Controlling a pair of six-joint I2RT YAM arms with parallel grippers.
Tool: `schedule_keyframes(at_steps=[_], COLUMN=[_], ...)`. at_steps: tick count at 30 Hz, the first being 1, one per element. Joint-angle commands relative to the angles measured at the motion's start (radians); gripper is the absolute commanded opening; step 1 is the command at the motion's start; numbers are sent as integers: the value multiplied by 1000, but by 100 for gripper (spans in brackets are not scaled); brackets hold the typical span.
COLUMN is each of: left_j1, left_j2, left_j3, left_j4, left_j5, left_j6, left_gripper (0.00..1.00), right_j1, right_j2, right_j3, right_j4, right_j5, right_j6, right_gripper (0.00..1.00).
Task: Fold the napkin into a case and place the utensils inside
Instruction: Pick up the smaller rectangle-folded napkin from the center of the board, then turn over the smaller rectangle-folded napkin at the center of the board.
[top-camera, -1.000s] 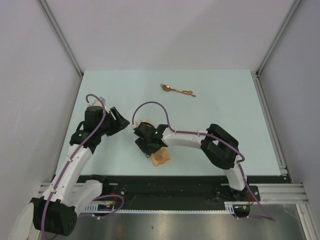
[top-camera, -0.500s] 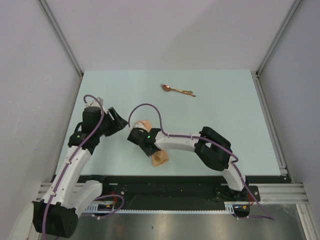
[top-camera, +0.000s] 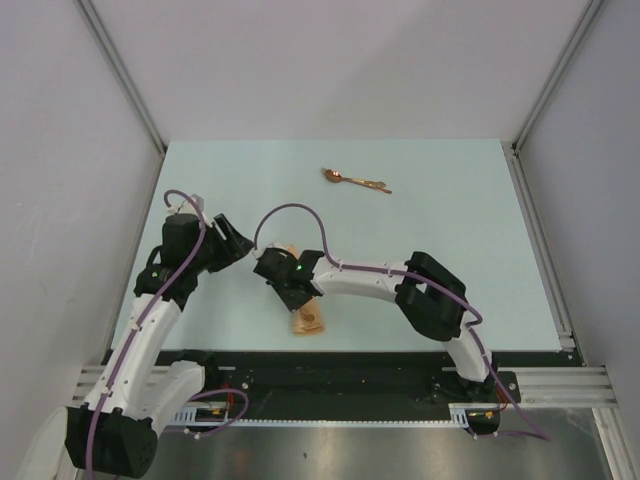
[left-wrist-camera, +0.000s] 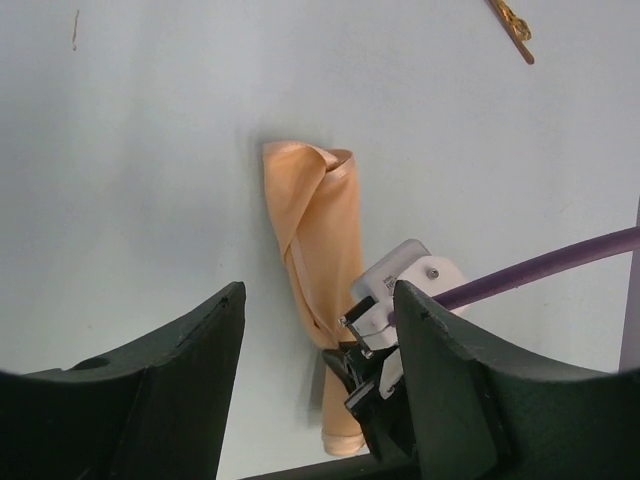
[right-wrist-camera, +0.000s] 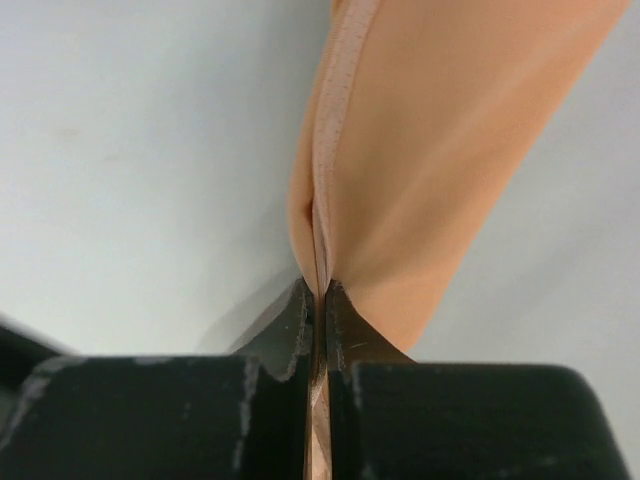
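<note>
The peach-orange napkin (top-camera: 308, 320) lies as a long narrow folded strip near the table's front edge, partly under my right arm. In the left wrist view the napkin (left-wrist-camera: 312, 240) runs from the middle down to the bottom. My right gripper (right-wrist-camera: 320, 292) is shut on a doubled edge of the napkin (right-wrist-camera: 440, 140), pinching it between the fingertips. My right gripper (top-camera: 288, 283) sits over the strip's middle. My left gripper (top-camera: 236, 244) stands open just left of the strip, nothing between its fingers (left-wrist-camera: 150, 390). The copper-gold utensils (top-camera: 356, 181) lie together at the back centre.
The pale green table (top-camera: 450, 230) has a black rail (top-camera: 330, 370) along its near edge. White walls close in the back and both sides. The right arm's purple cable (left-wrist-camera: 560, 262) crosses the left wrist view at the right.
My right gripper has closed on the napkin's edge and shifted slightly left. The napkin is still a long strip. The left arm barely moved.
</note>
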Motion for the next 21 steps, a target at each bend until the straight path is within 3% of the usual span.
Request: schedule_keyframes(at_steps=[1,8,12,17,21], left_j1=[1,3,3,3,3], left_j2=[-22,-22,-11,10,30], left_j3=[13,18,22,16,12], left_j4=[0,-3,5,29,44], left_j5=[34,38,43,61,78], left_j6=[16,15,13,1,-5], left_gripper=[66,66,66,66,66], right_j1=[-48,-159,-229,-335,-380], right_j2=[-174,-307,-350,-313,-257], right_j3=[-26,-299,-553,-762,-871], right_j4=[206,593,993,1430,1663], right_j5=[-281,-609,-753,-893,-939], right_j6=[61,264,467,667,776], right_gripper=[0,0,0,0,0])
